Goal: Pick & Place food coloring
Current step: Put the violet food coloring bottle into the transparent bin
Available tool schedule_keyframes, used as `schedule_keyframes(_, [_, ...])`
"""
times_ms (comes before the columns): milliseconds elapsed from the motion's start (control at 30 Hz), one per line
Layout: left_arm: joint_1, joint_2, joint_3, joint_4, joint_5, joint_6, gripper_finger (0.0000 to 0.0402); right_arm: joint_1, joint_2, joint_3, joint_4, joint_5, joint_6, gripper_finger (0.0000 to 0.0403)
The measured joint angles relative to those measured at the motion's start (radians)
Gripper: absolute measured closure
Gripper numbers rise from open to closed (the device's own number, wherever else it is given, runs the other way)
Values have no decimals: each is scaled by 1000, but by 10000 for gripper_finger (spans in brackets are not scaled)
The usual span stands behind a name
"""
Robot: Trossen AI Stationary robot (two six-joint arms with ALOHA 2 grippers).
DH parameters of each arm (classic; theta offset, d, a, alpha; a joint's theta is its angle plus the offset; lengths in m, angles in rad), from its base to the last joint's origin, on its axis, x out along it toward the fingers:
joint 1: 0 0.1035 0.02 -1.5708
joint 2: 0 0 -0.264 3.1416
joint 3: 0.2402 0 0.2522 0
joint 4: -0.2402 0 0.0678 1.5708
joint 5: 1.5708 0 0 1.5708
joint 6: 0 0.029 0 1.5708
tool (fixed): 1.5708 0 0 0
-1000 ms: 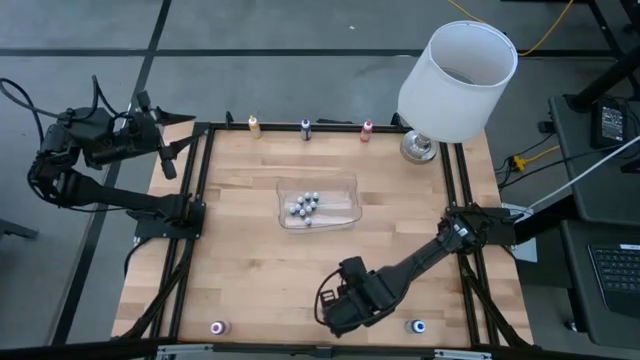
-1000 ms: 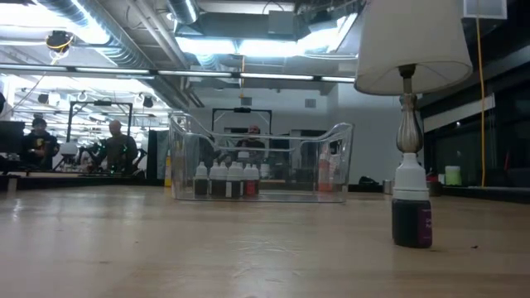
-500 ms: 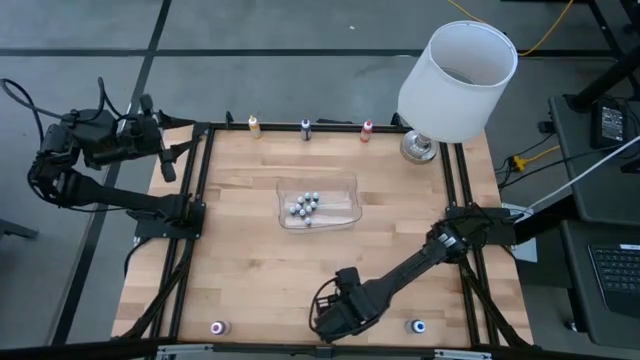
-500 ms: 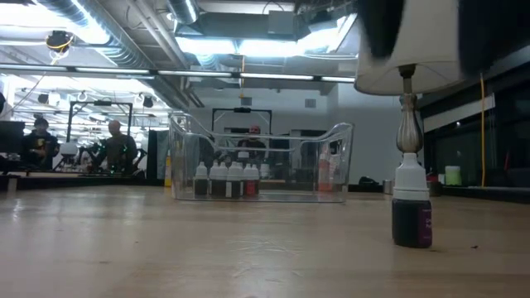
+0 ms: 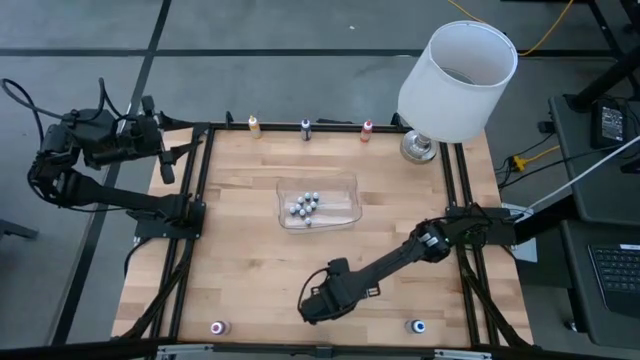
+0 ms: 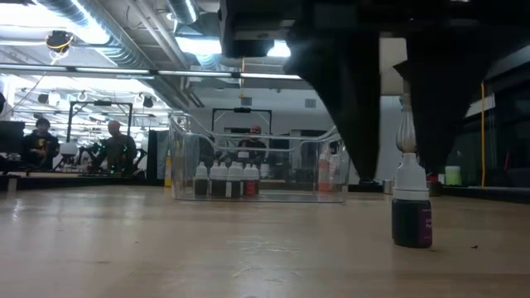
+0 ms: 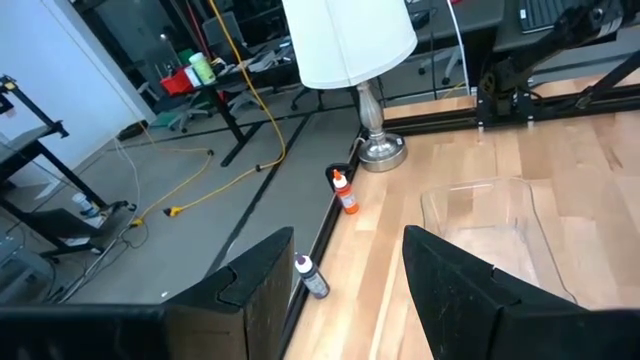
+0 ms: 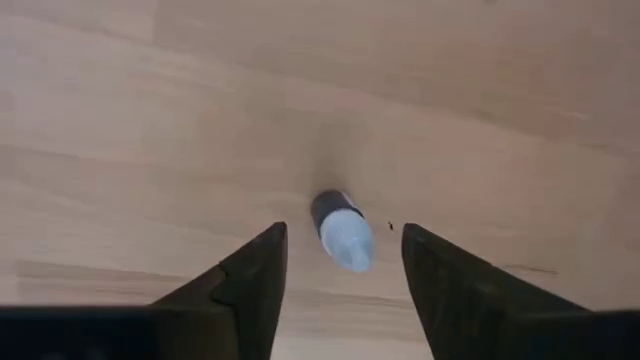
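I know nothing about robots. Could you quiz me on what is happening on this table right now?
1. True or false: the right tool has closed its fingers on the dark food coloring bottle.
2. What sits at the middle of the table? A) a lamp B) a clear bin C) a blue bottle
3. In a few words, where does the left tool wait?

Key
1. False: its fingers are open, with the bottle standing between them, untouched.
2. B
3. Off the table, beside its left edge, open and holding nothing.
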Motion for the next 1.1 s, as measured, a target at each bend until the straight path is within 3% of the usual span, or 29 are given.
schedule_keyframes(433, [0,0,0,1,0,-1,217,3,23,1,3,-10,0,250])
schedule_keyframes(900, [0,0,0,2,14,-11,217,3,38,0,19,-17,0,259])
schedule_keyframes(1100, [0,0,0,2,14,-11,217,3,38,0,19,-11,-2,311])
